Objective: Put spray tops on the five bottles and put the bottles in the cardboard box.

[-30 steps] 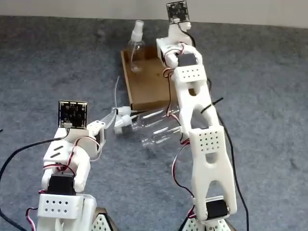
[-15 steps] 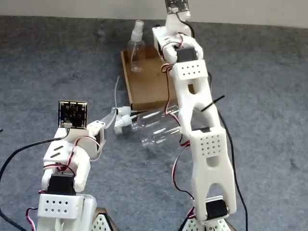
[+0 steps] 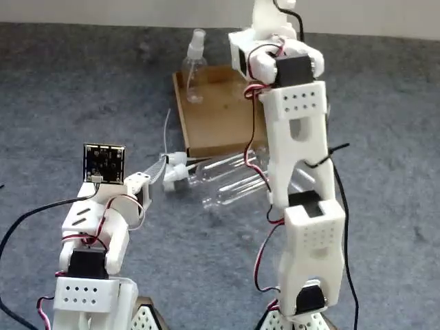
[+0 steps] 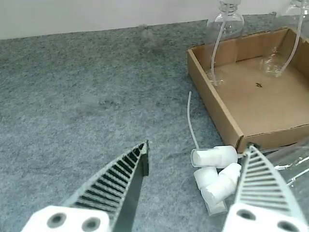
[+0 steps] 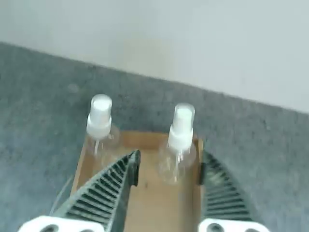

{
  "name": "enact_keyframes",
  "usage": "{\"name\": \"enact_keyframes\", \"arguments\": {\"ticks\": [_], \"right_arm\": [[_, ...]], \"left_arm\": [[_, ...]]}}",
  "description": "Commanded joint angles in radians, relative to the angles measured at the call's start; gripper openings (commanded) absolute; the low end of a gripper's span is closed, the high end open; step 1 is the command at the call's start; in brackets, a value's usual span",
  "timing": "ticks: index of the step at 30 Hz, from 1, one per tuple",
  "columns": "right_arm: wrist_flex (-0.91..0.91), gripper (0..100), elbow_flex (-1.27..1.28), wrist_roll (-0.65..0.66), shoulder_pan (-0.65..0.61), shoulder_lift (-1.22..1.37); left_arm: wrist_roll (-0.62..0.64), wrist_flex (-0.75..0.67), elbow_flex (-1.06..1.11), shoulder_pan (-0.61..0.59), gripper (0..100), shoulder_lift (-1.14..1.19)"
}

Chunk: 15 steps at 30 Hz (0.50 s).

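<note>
The cardboard box (image 3: 210, 124) lies at the back of the carpet. Two clear bottles with white spray tops stand in it, one (image 5: 99, 126) at a far corner and one (image 5: 179, 142) beside it. My right gripper (image 5: 166, 166) hangs open above the box, holding nothing, and in the high view its arm (image 3: 295, 110) hides the second bottle. Three more clear bottles (image 3: 223, 184) lie without tops on the carpet in front of the box. Loose white spray tops (image 4: 216, 169) lie next to them. My left gripper (image 4: 198, 146) stands open just short of these tops.
Grey carpet (image 3: 89, 89) covers the table, with free room to the left of the box and to the far right. A pale wall (image 5: 193, 38) runs behind the box. A thin dip tube (image 4: 191, 118) trails from one loose top toward the box.
The right arm has risen and drawn back from the box, its wrist now higher and further right. The left arm has not moved.
</note>
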Motion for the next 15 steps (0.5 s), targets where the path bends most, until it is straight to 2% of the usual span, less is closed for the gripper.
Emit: {"name": "enact_keyframes", "arguments": {"ticks": [1,5,8,12,15], "right_arm": [[0.196,2.2,-0.064,0.009,-0.002,-0.151],[0.392,2.0,-0.064,0.009,0.019,-0.259],[0.389,2.0,-0.042,0.028,0.088,-0.355],[0.39,2.0,0.168,0.164,0.166,-0.489],[0.389,2.0,0.463,0.272,0.177,-0.631]], "left_arm": [[0.011,-0.026,-0.005,-0.012,24,0.004],[0.011,-0.023,-0.005,-0.012,24,0.004],[0.011,-0.023,-0.005,-0.016,24,0.004],[0.011,-0.026,0.004,-0.016,24,0.004],[0.011,-0.028,0.01,-0.013,24,0.004]]}}
